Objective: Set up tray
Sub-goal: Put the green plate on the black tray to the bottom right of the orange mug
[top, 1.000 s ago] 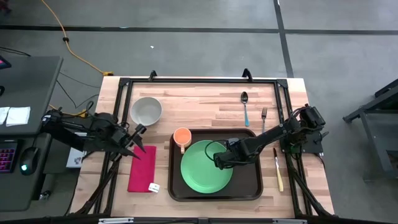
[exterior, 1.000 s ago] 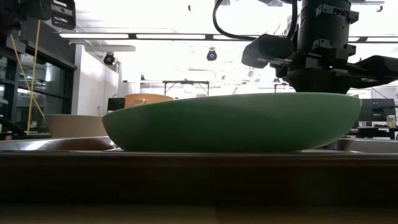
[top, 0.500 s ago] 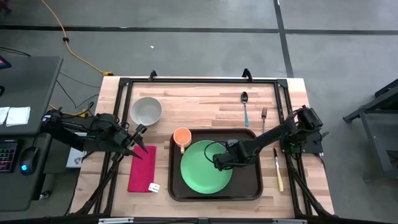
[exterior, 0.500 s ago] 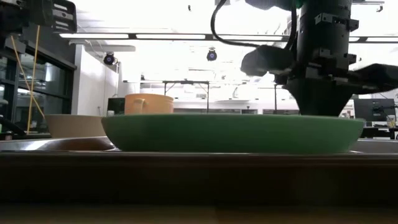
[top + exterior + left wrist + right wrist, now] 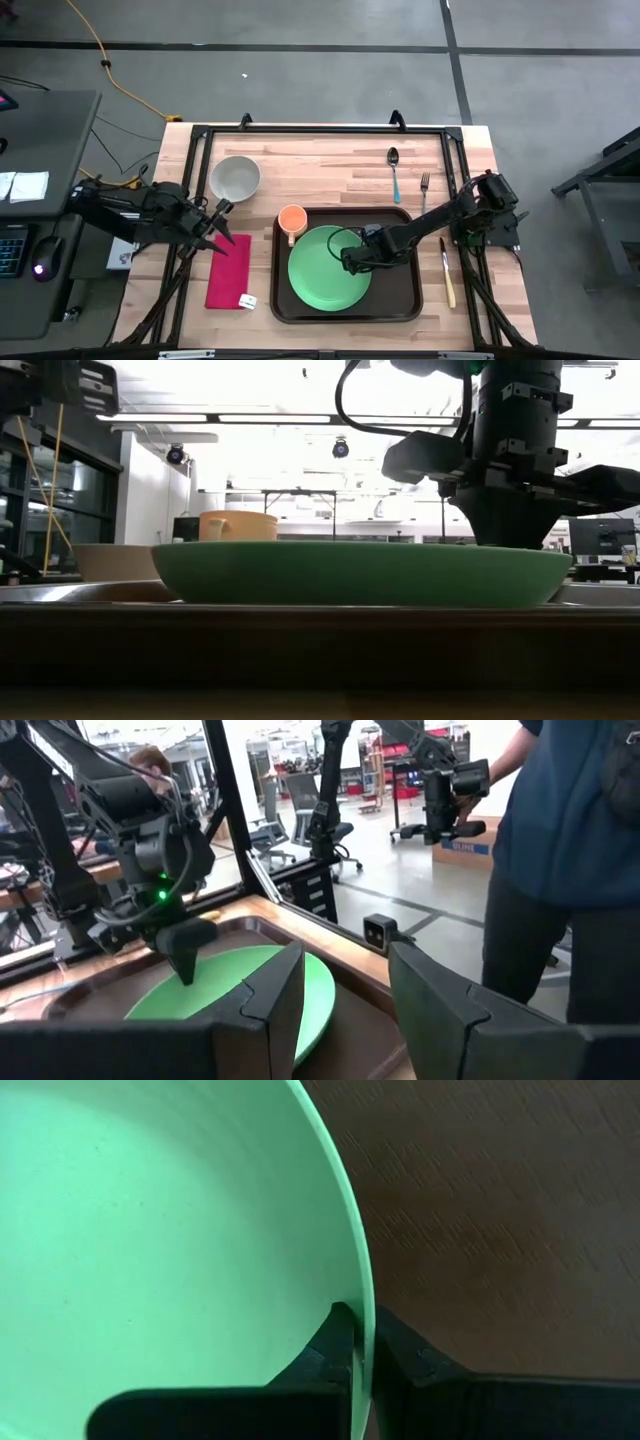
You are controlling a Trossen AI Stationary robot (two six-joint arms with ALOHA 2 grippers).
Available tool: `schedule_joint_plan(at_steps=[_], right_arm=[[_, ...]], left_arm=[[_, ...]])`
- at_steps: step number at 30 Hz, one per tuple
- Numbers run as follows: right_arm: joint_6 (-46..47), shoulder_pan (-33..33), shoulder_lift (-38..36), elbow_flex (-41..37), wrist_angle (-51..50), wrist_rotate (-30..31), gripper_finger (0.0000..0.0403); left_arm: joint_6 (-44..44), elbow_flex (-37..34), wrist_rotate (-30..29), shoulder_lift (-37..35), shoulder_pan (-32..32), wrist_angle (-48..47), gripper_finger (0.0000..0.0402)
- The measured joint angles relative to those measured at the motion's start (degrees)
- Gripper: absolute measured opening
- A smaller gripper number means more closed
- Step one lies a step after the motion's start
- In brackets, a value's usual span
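The dark brown tray (image 5: 400,290) lies on the table's near middle. The round green plate (image 5: 325,270) lies flat in it, and an orange cup (image 5: 292,219) stands in its far left corner. My right gripper (image 5: 350,262) reaches over the plate's right part, pointing down, and is shut on its rim; the low view shows it above the plate (image 5: 360,572). My left gripper (image 5: 222,226) hovers open over the far end of a red napkin (image 5: 228,272), left of the tray, touching nothing. My right gripper (image 5: 362,1320) pinches the green plate's rim (image 5: 366,1295) on its right side, with one finger inside the plate and one outside. The fingers come from above, pointing down. The plate's underside rests on the tray floor (image 5: 480,1210) and it sits level.
A pale bowl (image 5: 235,178) stands at the far left. A spoon (image 5: 394,170) and fork (image 5: 424,188) lie beyond the tray, and a knife (image 5: 447,272) lies to its right. A person (image 5: 560,870) stands beyond the table in the left wrist view.
My right gripper has gone down and a little toward the table's left. The green plate, whose right side was lifted and tilted, has come down level onto the tray and slid slightly left. The gripper has stayed shut on the rim.
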Motion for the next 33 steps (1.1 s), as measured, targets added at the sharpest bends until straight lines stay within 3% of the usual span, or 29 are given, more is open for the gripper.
schedule_joint_plan(at_steps=[18,33], right_arm=[[-0.2,0.0,0.2,-0.2,-0.5,-2.4,0.0094],[-0.2,-0.3,-0.8,-0.1,-0.7,-3.3,0.0099]], left_arm=[[1.0,0.0,-1.4,-6.5,0.0,-6.4,0.0179],[1.0,0.0,-1.5,-6.5,0.0,-7.0,0.0179]])
